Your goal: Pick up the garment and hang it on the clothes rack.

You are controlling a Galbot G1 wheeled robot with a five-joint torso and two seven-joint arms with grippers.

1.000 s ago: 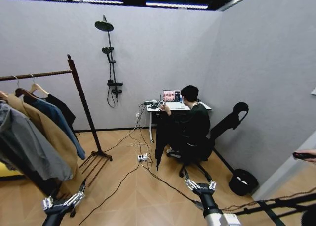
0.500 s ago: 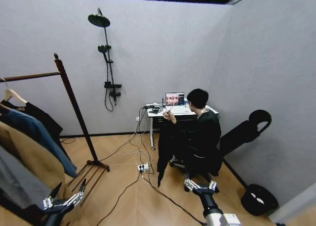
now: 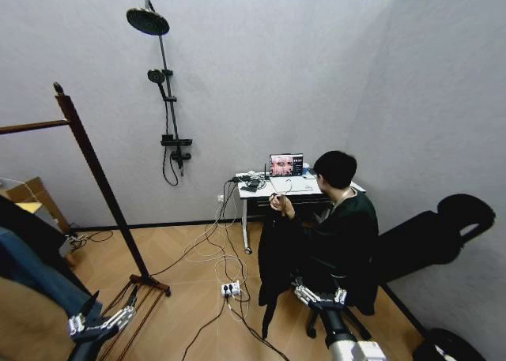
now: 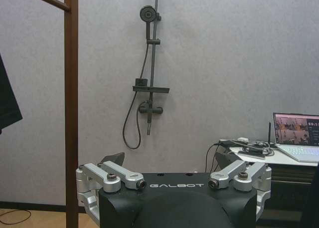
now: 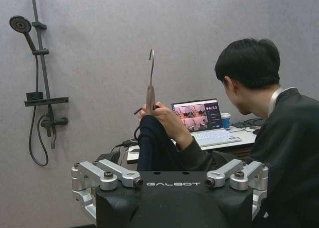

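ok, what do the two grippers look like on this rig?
Both match. The left gripper and right gripper each have a matte black body with white GALBOT lettering and silver metal finger linkages joined by dark bolts. In the head view the right gripper sits on a black forearm with a silver wrist collar.

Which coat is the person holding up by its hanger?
The black garment. A person's hand holds it up by its hanger near the desk, in front of the right end effector. The other clothes hang by the clothes rack on the left.
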